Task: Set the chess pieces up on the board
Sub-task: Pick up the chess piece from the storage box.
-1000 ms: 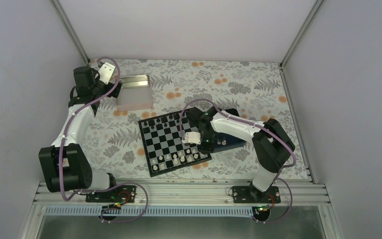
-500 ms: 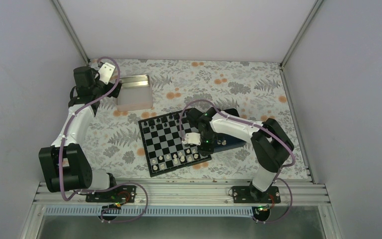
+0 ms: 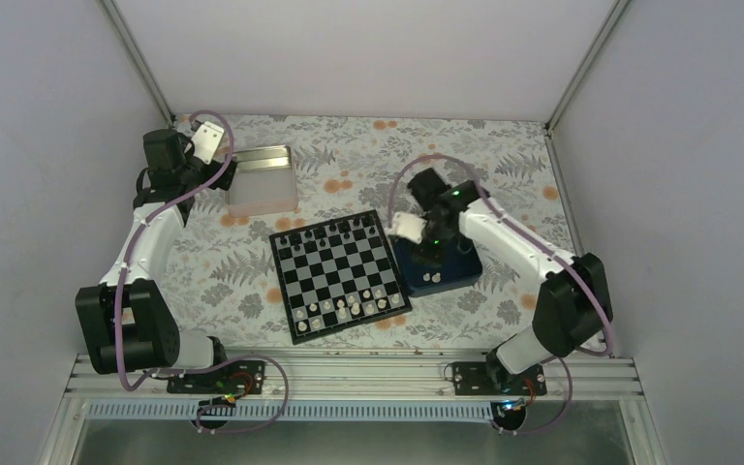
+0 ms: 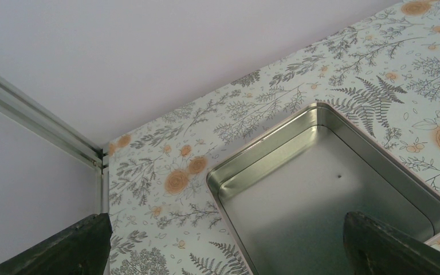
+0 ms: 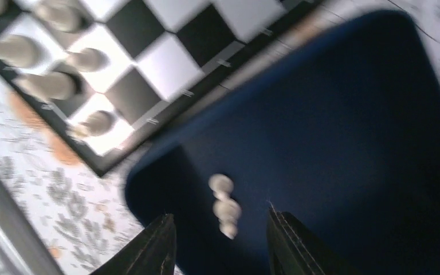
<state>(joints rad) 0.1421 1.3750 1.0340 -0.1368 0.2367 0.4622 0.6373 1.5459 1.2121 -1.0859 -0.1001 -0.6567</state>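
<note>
So right gripper [image 5: 220, 220] hovers open over blue tray [image 5: 349, 143], white piece [image 5: 227, 209] between its fingers, likely next pickup; left gripper [image 4: 224, 229] hangs open over tin [image 4: 298, 189].

Soft, even light fills the top view; the tabletop [image 3: 349, 155] is bright, sharp and nearly shadowless, with only faint shade under the arms. The left wrist view is crisp, the tin [image 4: 275, 152] showing a mild sheen on its walls, while the fingers of the left gripper [image 4: 227, 216] are dark and unfocused. The right wrist view is smeared by motion blur: board [image 5: 166, 63], pieces [image 5: 224, 207] and dim tray [image 5: 349, 132] lack clean edges.
</note>
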